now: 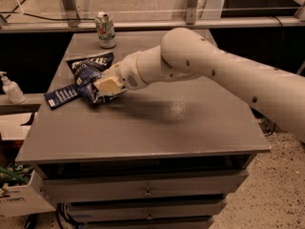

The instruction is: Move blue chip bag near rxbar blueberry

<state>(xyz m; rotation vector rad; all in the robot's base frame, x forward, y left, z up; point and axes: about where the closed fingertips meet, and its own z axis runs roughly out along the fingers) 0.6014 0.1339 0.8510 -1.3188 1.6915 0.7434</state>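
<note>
The blue chip bag [87, 69], puffy navy foil with white lettering, lies on the grey table [152, 123] at the left side. The rxbar blueberry [61, 97], a small flat dark blue wrapper with white text, lies just left of the bag at the table's left edge, touching or nearly touching it. My gripper [102, 90] is at the bag's lower right corner, low over the table, with the white arm reaching in from the right. Its fingertips are hidden against the bag.
A green and white soda can [105, 29] stands upright at the back of the table. A hand-sanitiser bottle [9, 88] stands on a ledge off the table's left. Drawers run below the table's front edge.
</note>
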